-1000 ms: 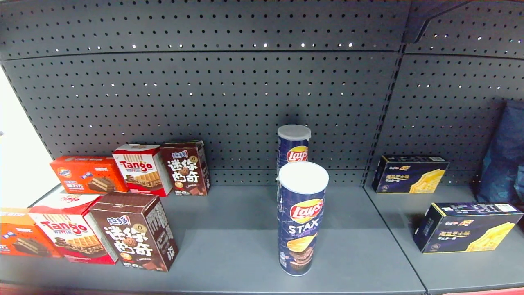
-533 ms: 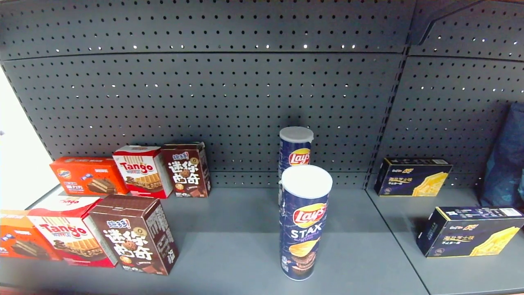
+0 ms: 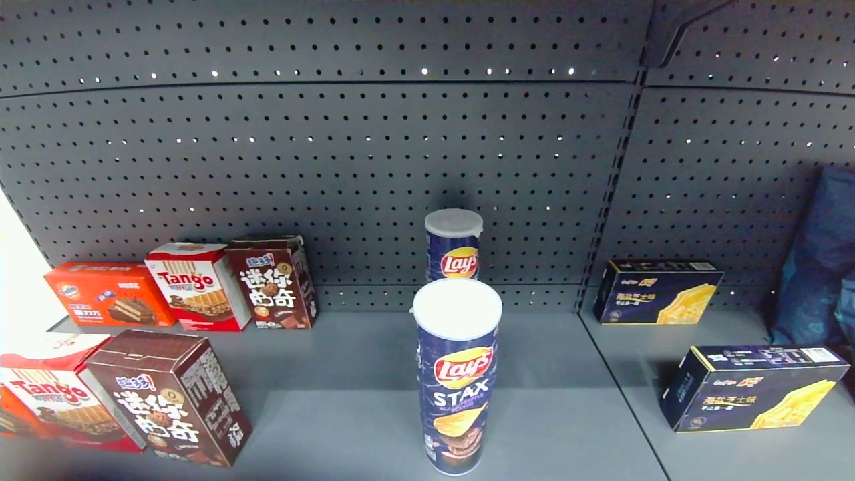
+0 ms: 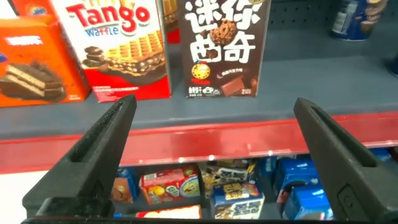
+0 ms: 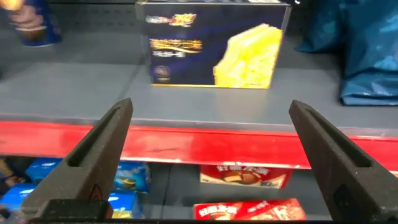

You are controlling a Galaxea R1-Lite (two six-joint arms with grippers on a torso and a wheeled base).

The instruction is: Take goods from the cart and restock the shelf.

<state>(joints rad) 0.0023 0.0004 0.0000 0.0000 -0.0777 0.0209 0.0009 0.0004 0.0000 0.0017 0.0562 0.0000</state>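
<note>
Grey perforated steel forms the back panel (image 3: pixel 334 153), which rises behind the front can (image 3: pixel 457 374), a tall navy chip can standing upright with a white lid near the front of the shelf (image 3: pixel 347 414). Far right of the front can, a blue bag (image 3: pixel 825 254) leans against the back panel. Between bag and can lie two navy-and-yellow boxes: the near box (image 3: pixel 755 387) level with the can, and the far box (image 3: pixel 658 292) farther back by the panel.

Left of the front can, at the shelf's front, stands a brown cookie box (image 3: pixel 170 397) with a red-and-white wafer box (image 3: pixel 60 407) just beside it on the outer side. Back and left of the can, a row along the panel holds a second brown box (image 3: pixel 270 284), a second wafer box (image 3: pixel 194 287) and an orange box (image 3: pixel 107 294). Directly behind the front can, apart from it, the rear can (image 3: pixel 454 247) stands upright by the panel.

The left gripper (image 4: pixel 216 109) hangs before the shelf's red edge strip (image 4: pixel 205 146), left of the front can, facing the brown cookie box, its fingers spread wide with nothing between them. The right gripper (image 5: pixel 211 106) hangs right of the can, facing the near box, likewise spread and empty.
</note>
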